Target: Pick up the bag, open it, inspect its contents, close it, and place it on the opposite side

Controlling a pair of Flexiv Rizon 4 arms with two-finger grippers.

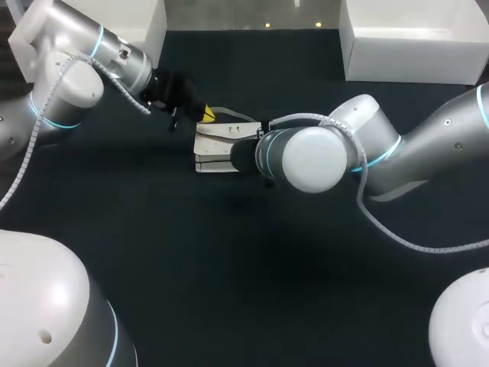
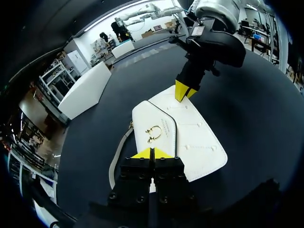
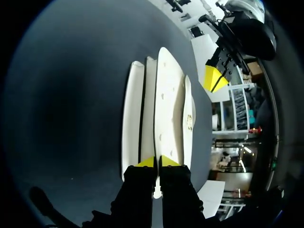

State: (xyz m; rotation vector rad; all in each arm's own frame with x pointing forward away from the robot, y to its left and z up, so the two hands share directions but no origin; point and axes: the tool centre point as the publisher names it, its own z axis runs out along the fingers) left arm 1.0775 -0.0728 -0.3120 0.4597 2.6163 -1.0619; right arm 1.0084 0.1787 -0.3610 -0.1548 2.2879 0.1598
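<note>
Head view: right arm (image 1: 306,157) hides much of the bag (image 1: 212,149).

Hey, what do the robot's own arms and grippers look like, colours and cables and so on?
The left arm and right arm are glossy silver-white rounded segments with thin cyan rings at the joints and a pale ribbed cable running along the outside. The left gripper and right gripper have black, blocky, bolted bodies and wedge-shaped yellow tips.
</note>
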